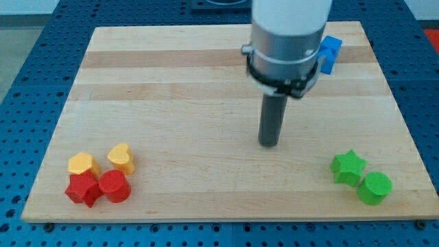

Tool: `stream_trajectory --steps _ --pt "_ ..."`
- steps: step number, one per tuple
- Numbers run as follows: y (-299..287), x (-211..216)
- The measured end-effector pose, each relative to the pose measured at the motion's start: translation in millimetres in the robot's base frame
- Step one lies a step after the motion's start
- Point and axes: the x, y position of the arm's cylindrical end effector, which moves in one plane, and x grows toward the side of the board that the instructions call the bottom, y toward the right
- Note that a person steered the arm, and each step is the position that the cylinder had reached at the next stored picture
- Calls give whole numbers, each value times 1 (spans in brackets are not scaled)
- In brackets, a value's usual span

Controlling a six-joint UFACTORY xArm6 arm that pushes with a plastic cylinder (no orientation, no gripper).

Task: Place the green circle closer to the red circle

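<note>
The green circle (pixel 375 187) looks like a small, stiff, light plastic block with a flat base, so it should slide easily on the smooth wooden surface (pixel 171 103). Its round wall will likely roll off a push that is not aimed through its centre, so I judge the best contact point is the middle of the side facing away from the red circle (pixel 114 186), that is, the side toward the view's right.

The end effector here is only a plain rod with nothing to open or close, and it holds nothing. My tip (pixel 269 143) rests on bare wood, well apart from every block. The green circle lies toward the view's right and bottom from my tip, near the bottom right corner of the surface. A green star (pixel 348 167) sits just beside the green circle, on its upper left, and so partly stands in the path toward the red circle.

The red circle is far across from the green circle, near the bottom left corner, seemingly touching a red star (pixel 83 189), with two yellow blocks (pixel 103 161) just above.
</note>
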Motion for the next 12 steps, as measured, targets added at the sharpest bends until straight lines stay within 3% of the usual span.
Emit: stream_trajectory --steps 1,2,3,8,10,12 --pt "63 10" --pt "145 61" --pt "171 104" --pt "127 113" --pt "149 136" --pt "57 135"
